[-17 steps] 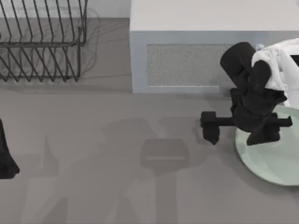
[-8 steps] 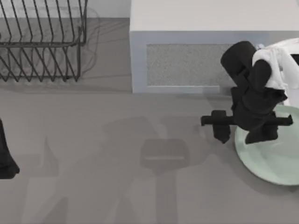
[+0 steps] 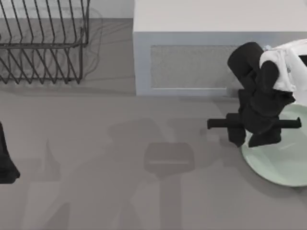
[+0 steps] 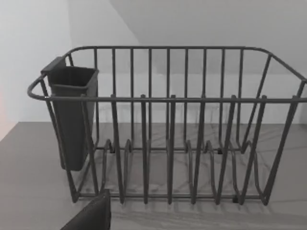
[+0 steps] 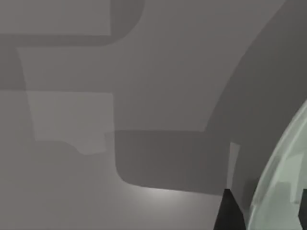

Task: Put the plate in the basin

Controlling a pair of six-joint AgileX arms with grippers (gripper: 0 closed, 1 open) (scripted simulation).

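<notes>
Top view, right edge of frame: large round pale mint-green plate (image 3: 283, 163) lay flat on grey table (image 3: 96, 167). Right gripper (image 3: 249, 136) hovered at its left rim, fingers spread astride it. Grasping step in hand; next, closing and lifting. Left gripper (image 3: 7, 167) parked far left, fingers' state untellable.

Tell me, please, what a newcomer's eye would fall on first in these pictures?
Most striking is the black right gripper poised over the near-left rim of the large round pale mint-green plate at the table's right edge. Behind them stands the big pale grey microwave, and at the far left the dark wire dish rack with its dark cutlery cup. The left arm sits parked at the left edge.
</notes>
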